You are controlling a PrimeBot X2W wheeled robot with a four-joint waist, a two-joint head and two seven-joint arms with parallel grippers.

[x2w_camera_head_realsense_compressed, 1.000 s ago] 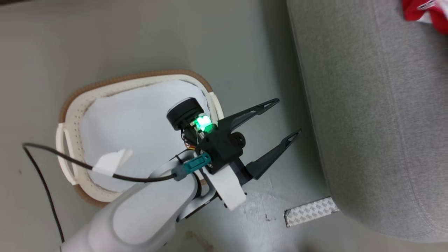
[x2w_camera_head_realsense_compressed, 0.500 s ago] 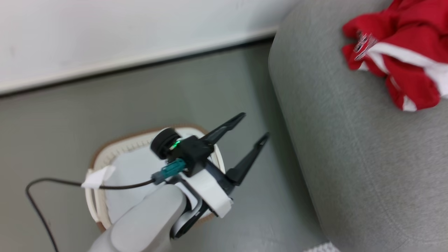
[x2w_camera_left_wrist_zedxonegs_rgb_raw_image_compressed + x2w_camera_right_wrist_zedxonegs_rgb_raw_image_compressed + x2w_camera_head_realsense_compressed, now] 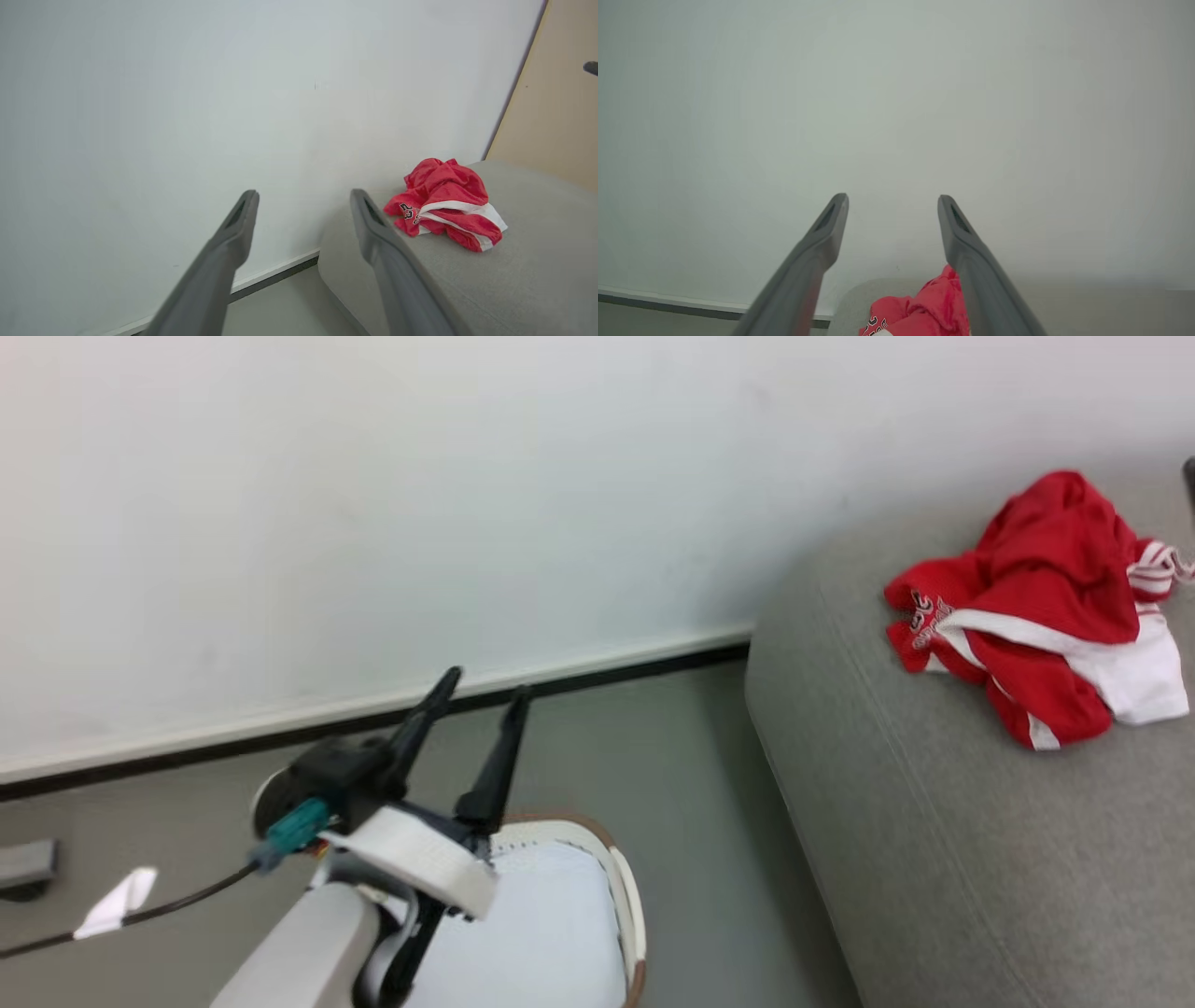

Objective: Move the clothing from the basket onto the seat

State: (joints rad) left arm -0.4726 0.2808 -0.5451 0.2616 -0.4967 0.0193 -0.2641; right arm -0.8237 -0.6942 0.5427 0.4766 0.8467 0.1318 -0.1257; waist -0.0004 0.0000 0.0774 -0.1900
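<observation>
Head view first: the plain white wall [image 3: 467, 476] is the biggest thing, straight ahead of where the left gripper [image 3: 485, 683] points. Next is the grey sofa seat [image 3: 934, 859], off to that gripper's right, with grey floor [image 3: 691, 765] running between the two. The laundry basket [image 3: 627, 905] sits on the floor right under the left gripper and its pale forearm [image 3: 299, 952]; you can see the brown rim and the pale lining inside. The red clothing [image 3: 1036, 616] with the white stripe trim is lying crumpled on the seat, well away to the gripper's right, with nothing touching it. The left gripper's fingers are spread wide with nothing between them, tips aimed at the wall above the baseboard. In the right wrist view the right gripper [image 3: 893, 198] is spread wide too and holding nothing. A bit of the red clothing peeks out low down just left of its right-hand finger, partly hidden by it. Small stuff: a black cable [image 3: 187, 894] trails off behind the left gripper's wrist, with a white tape tag [image 3: 117, 901] on it.
</observation>
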